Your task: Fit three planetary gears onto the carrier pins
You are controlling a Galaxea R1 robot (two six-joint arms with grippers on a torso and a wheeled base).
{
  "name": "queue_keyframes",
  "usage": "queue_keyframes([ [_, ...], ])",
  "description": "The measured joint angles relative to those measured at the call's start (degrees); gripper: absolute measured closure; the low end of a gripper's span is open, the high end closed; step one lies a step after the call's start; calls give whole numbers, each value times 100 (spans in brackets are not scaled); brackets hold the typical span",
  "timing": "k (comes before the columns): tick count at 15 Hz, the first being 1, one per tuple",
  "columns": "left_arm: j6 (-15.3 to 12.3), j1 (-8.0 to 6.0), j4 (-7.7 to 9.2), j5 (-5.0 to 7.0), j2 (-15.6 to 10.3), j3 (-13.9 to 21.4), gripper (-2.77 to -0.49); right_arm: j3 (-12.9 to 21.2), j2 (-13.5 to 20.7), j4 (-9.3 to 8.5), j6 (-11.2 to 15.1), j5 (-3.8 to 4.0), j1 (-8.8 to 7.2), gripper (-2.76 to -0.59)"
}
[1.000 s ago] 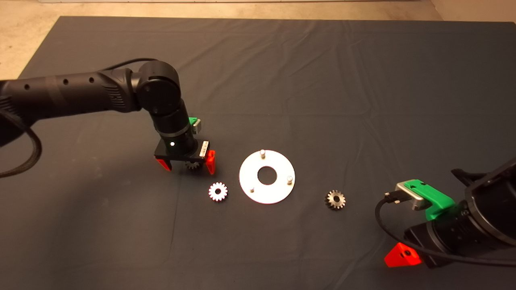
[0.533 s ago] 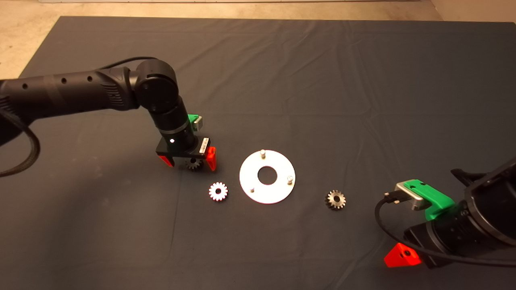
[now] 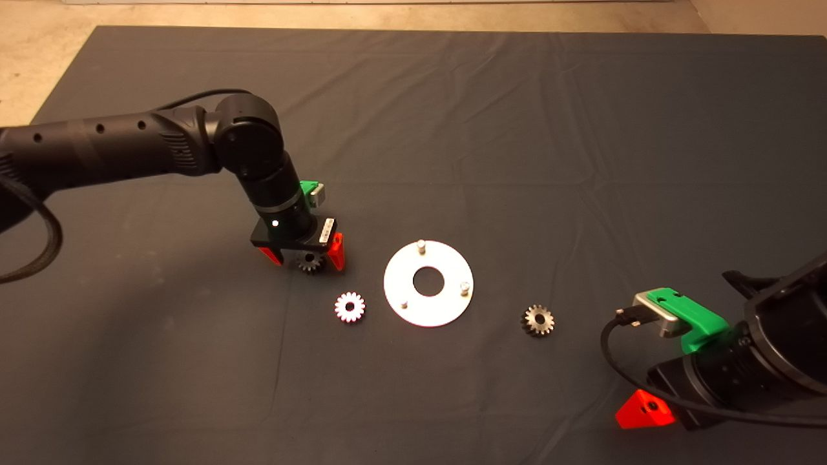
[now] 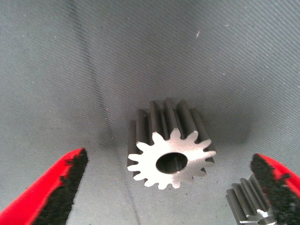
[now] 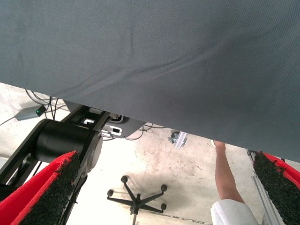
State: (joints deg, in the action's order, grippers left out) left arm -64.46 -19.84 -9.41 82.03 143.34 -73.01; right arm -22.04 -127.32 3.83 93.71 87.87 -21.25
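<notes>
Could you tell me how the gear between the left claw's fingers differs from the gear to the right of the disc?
The gear under the left claw lies left of the disc, between that open claw's fingers; the right-hand gear lies in the open, nothing around it. Both are small toothed metal gears with a round bore, flat on the mat, on no pin.

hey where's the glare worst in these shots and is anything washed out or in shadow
Head view: the disc and the gear beside it blow out near white, while the gear right of the disc reads darker. Left wrist view: the gear between the left claw fingers has a bright face and casts a soft shadow on the mat.
</notes>
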Motion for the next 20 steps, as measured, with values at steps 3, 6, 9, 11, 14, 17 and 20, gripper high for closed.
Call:
queue_keyframes([
  [3, 33, 0, 1, -6, 0, -61, -238, 0, 0, -2, 0, 0, 0, -276],
  [6, 44, 1, -13, -4, -17, -196, -222, 0, 0, -2, 0, 2, 0, -276],
  [9, 28, 1, -13, -9, -13, -204, -220, 0, 0, -2, 0, 0, 0, -276],
  [11, 13, 1, -10, -8, -15, -204, -208, 0, 0, -2, 0, 0, 0, -276],
  [14, -44, 1, -10, -6, 5, -204, -208, 0, 0, -2, 0, 0, 0, -276],
  [17, -67, 1, -9, -11, 16, -204, -208, 0, 2, -2, 0, 0, 0, -276],
  [20, -238, 1, -9, -11, 16, -194, -194, 0, 0, -2, 0, 0, 0, -276],
])
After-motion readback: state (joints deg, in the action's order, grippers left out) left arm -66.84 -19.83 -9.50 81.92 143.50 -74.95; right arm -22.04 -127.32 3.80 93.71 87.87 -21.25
